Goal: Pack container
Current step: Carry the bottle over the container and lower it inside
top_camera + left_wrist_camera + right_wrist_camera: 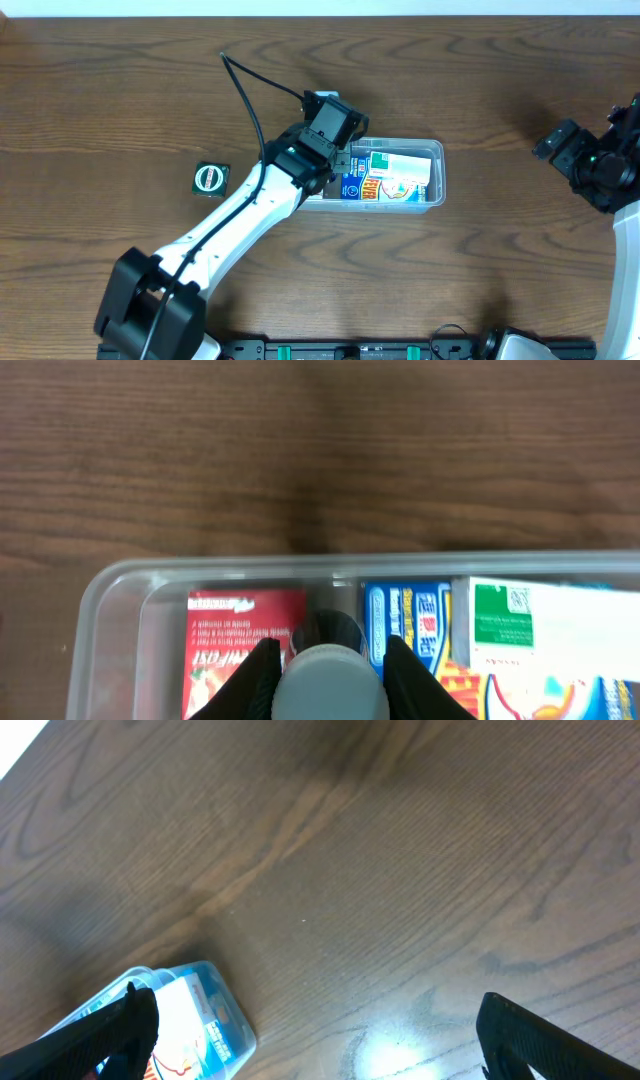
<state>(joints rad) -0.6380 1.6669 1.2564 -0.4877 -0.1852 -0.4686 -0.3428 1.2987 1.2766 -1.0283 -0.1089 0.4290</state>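
The clear plastic container (436,178) sits at the table's middle and holds printed boxes: a blue one (353,186) and a white-green one (400,175). In the left wrist view the container's rim (200,571) runs across, with a red box (225,640), a blue box (405,622) and the white-green box (520,622) inside. My left gripper (325,680) is over the container's left end, shut on a round grey cap-like object (325,682). My right gripper (315,1030) is open and empty, far right of the container (215,1010).
A small dark green box with a round white label (210,178) lies on the wood table left of the container. The left arm's black cable (245,95) loops over the table behind it. The right arm (600,165) is at the right edge.
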